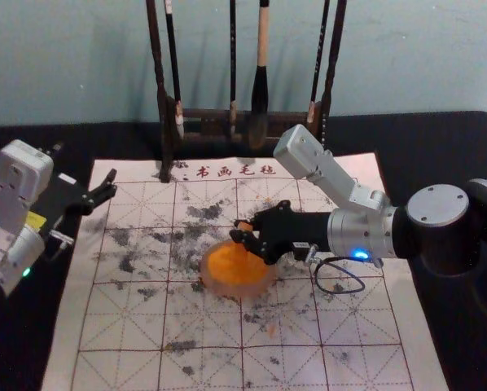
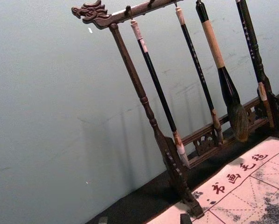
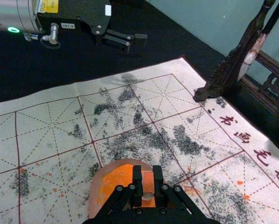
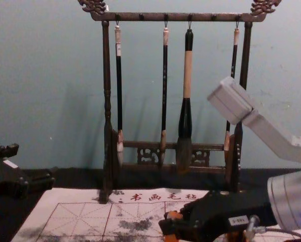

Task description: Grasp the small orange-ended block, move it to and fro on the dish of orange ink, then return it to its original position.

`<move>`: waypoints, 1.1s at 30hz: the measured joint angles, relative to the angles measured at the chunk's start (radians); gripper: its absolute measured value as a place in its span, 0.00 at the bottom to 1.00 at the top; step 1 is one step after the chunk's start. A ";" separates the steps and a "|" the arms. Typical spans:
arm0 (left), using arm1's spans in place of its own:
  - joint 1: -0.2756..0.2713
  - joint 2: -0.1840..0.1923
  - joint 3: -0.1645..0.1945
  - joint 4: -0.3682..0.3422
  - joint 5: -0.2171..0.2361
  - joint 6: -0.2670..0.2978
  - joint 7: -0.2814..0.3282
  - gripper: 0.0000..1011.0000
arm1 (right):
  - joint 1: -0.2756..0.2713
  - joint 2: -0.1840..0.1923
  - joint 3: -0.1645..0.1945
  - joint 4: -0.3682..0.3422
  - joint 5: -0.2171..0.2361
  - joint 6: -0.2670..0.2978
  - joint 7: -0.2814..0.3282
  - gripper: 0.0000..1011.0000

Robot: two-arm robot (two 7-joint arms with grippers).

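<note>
At the left edge of the head view, we see the left gripper (image 1: 105,186) idle beside the mat (image 1: 117,342), its fingers spread wide around nothing. Further right, the dish (image 1: 227,291) of orange ink (image 1: 231,262) sits on the mat, and this is where we judge the work to be: the block is grasped and we are at the to-and-fro stage. Our next move calls for level, gentle strokes within the rim, then a lift and a return to the original position. We cannot tell whether the block's lower end touches the ink, so pressing too hard could tip or drag the dish.

Over the middle of the dish, the small block (image 3: 148,181) lies between the fingers of the right gripper (image 3: 147,170), which are closed on its two sides. The right arm reaches in from the right.
</note>
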 joint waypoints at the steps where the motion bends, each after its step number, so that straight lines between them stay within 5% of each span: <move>1: 0.000 0.000 0.000 0.000 0.000 0.000 0.000 0.99 | 0.000 0.000 0.001 0.000 0.000 0.000 0.000 0.11; 33: 0.000 0.000 0.000 0.000 0.000 0.000 0.000 0.99 | -0.016 0.044 -0.007 -0.033 0.008 -0.017 0.052 0.11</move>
